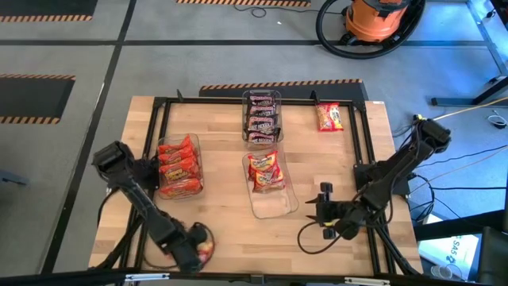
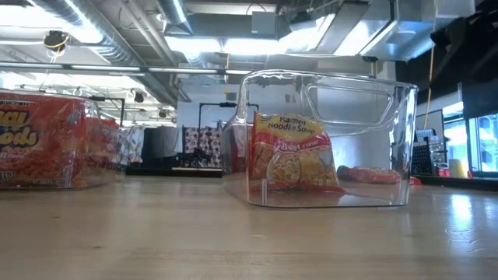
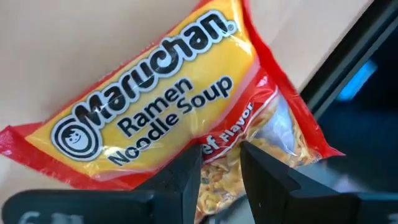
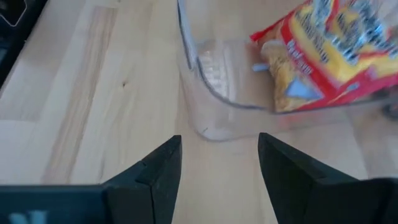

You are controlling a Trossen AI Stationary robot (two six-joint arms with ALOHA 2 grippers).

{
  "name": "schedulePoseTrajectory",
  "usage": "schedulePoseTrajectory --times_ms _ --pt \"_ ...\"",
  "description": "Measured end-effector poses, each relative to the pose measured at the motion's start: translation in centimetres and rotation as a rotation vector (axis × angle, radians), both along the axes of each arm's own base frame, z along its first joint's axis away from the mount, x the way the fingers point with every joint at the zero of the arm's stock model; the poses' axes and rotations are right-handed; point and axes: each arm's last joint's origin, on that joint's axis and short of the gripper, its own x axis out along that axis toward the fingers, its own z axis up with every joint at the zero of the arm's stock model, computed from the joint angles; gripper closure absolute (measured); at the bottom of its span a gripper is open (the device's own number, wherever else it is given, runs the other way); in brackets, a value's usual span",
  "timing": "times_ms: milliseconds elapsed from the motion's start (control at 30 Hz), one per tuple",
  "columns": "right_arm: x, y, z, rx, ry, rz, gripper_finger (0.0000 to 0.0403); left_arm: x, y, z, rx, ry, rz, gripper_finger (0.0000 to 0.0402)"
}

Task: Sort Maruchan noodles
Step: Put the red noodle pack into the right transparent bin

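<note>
Near edge of the table, left side: left gripper [image 1: 202, 248] pinches the end of a red-and-yellow Maruchan packet [image 3: 168, 106], fingers closed on its wrapper. Right side: right gripper [image 1: 324, 211] hangs empty, fingers parted, just beside the centre clear bin [image 1: 272, 208], which holds red-yellow packets [image 1: 265, 170]. Orange-red packets [image 1: 178, 165] fill the left bin. Farther back: maroon packets [image 1: 263, 117] in the rear bin; one loose packet [image 1: 329, 117] beside it.

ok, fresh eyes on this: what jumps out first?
Three clear bins sit mid-table, sorted by colour: orange-red packets on the left, dark maroon ones at the far side, red-and-yellow ones in the centre bin. The left gripper, at the near-left corner, is shut on a red-and-yellow Maruchan beef packet. One loose packet lies at the far-right; the right gripper is open, facing the centre bin.
</note>
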Motion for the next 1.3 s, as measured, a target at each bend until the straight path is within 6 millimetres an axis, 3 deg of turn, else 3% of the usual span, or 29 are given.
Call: schedulePoseTrajectory --times_ms 367,700,833,1033,1300 --pt "0.9 1.1 -2.1 0.189 0.024 -0.182 0.0214 7.7 2.8 -1.8 0.118 -0.422 -0.126 0.0294" --pt "3.3 3.3 -4.7 0.335 -0.117 -0.275 0.0214 12.5 2.8 -4.1 0.208 -0.791 -0.263 0.0294" --pt "4.2 4.3 -6.0 0.415 -0.154 -0.291 0.0199 13.1 2.6 -4.6 0.239 -0.866 -0.301 0.0294" --pt "5.1 5.3 -7.9 0.590 -0.191 -0.378 0.0125 13.0 2.2 -4.0 0.262 -0.913 -0.335 0.0294" --pt "6.9 6.6 -9.7 0.839 -0.252 -0.379 0.0077 11.5 -0.4 -2.9 0.189 -0.943 -0.266 0.0294"
